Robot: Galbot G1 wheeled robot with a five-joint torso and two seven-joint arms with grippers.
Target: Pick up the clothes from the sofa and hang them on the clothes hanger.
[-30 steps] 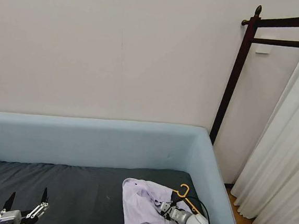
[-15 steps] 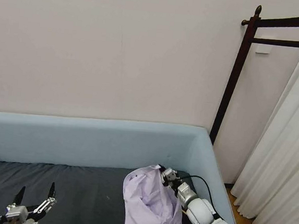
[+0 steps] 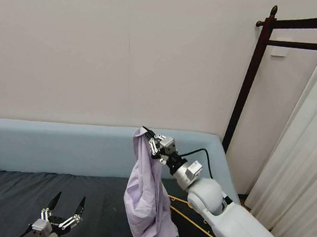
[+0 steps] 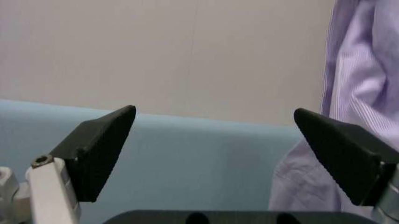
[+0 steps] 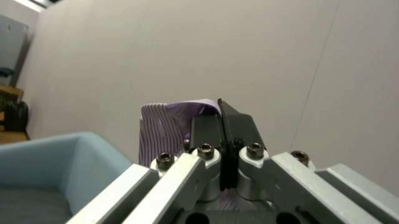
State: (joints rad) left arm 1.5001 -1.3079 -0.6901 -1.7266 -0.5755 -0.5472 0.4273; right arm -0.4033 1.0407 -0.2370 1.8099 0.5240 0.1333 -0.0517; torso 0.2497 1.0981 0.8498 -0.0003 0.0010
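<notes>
A lilac striped shirt [image 3: 147, 200] hangs in the air over the sofa seat, its lower end reaching the frame's bottom. My right gripper [image 3: 147, 136] is shut on the shirt's top edge, level with the top of the sofa back. In the right wrist view the right gripper [image 5: 219, 122] pinches a fold of the shirt [image 5: 163, 128]. An orange hanger [image 3: 194, 221] lies on the seat under the right arm. My left gripper [image 3: 67, 206] is open low over the seat at the left. The left wrist view shows its fingertips [image 4: 103, 144] spread, with the shirt [image 4: 352, 88] off to one side. The dark wooden clothes rack [image 3: 254, 66] stands at the right.
The sofa has a light blue back [image 3: 61, 146] and side wall [image 3: 221, 163] around a dark grey seat [image 3: 18, 195]. White curtains [image 3: 303, 175] hang behind the rack. A plain wall rises behind the sofa.
My right gripper has lifted the shirt from the seat up and leftward to the height of the sofa back. The left gripper has shifted right and slightly up.
</notes>
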